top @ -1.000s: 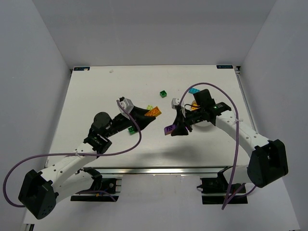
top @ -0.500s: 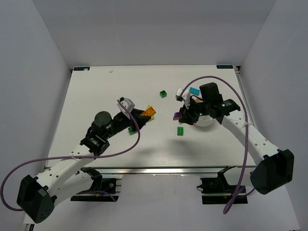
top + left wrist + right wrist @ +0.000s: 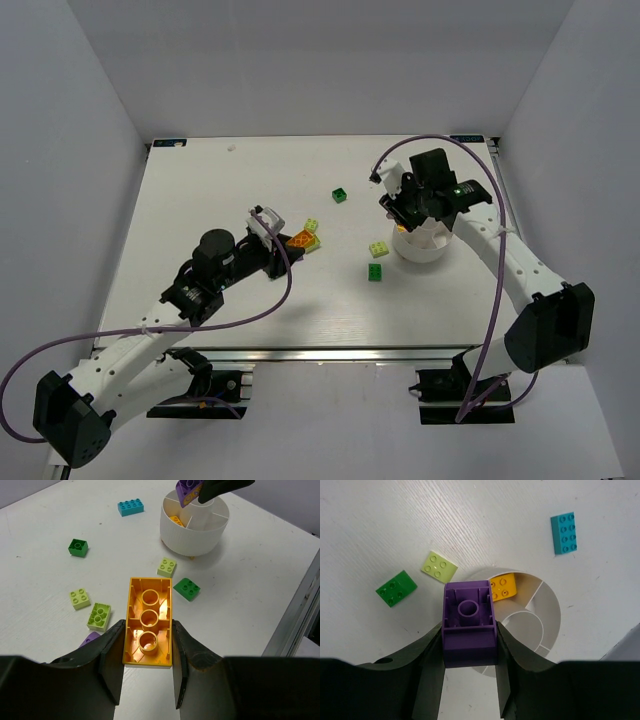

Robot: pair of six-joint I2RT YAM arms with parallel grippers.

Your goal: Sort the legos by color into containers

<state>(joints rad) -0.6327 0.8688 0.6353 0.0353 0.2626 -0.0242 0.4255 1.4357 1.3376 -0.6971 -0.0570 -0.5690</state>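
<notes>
White table (image 3: 200, 200), pale grey walls behind: each gripper pinches one brick.

Left gripper (image 3: 147, 636) has its fingers pressed on the long sides of an orange brick (image 3: 148, 602), held above the table with its hollow underside toward the wrist camera. Right gripper (image 3: 469, 636) clamps a purple brick (image 3: 468, 612) just over the rim of the white bowl (image 3: 192, 537); an orange piece (image 3: 503, 587) lies in one compartment. Part of the bowl is hidden behind the right fingers, and a purple piece (image 3: 90, 639) shows only partly beside the left finger. A lime brick (image 3: 438, 566), a green brick (image 3: 395, 588) and a cyan brick (image 3: 564, 533) lie loose near the bowl.
</notes>
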